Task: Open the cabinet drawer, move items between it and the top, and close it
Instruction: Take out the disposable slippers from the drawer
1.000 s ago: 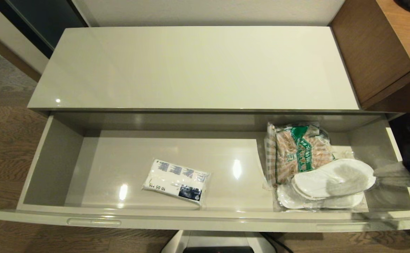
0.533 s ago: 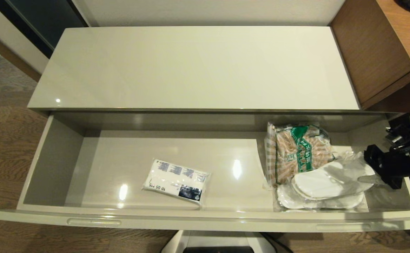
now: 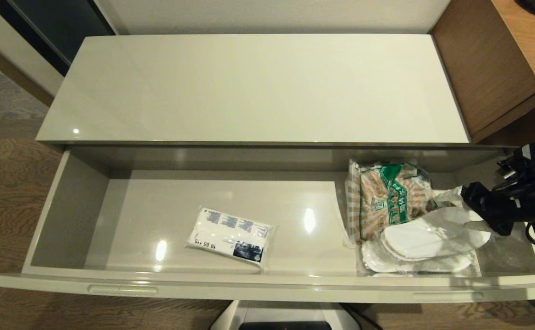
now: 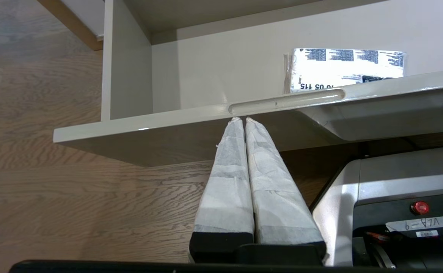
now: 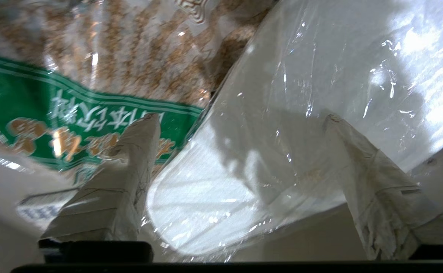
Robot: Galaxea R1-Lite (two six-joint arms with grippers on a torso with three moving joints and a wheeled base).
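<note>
Head view: right gripper [image 3: 471, 208] at the drawer's [image 3: 267, 288] right end, jaws spread wide, empty, straddling wrapped slippers [image 3: 432, 240] for pickup. Left gripper [image 4: 243, 120] parked, closed, empty.

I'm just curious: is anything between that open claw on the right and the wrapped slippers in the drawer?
Nothing visible. The right end effector is open, its fingers spread around the slippers. The snack bag lies beside them, partly under them, not across the approach.
</note>
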